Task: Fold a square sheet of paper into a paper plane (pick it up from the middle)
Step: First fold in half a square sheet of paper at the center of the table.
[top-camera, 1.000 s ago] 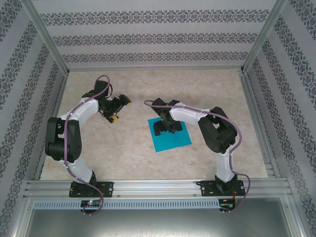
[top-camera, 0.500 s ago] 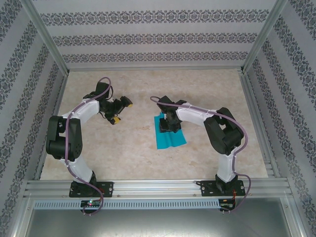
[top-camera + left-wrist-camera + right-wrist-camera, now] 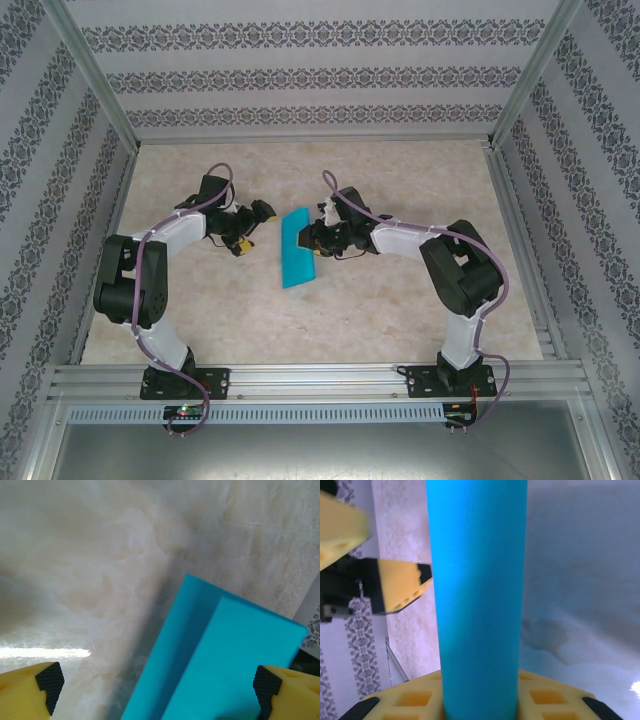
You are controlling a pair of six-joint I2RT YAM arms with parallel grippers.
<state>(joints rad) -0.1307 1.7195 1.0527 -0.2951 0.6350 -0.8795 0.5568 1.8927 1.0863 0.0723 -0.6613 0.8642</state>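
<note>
Marbled counter [image 3: 400, 320] under patterned walls [image 3: 300, 80]: the right hand [image 3: 314, 238] is clamped on the square sheet of paper [image 3: 297, 248], pinching it so the teal sheet bends double and sticks out between the two arms, off the surface. Just beside it the left hand [image 3: 252, 229] gapes wide, holding nothing.

Items in view: square sheet of paper [image 3: 297, 258], one; claws, two, namely left claw [image 3: 250, 228] and right claw [image 3: 310, 240]; robot arms [image 3: 165, 235], two; worktop [image 3: 400, 180], one.
</note>
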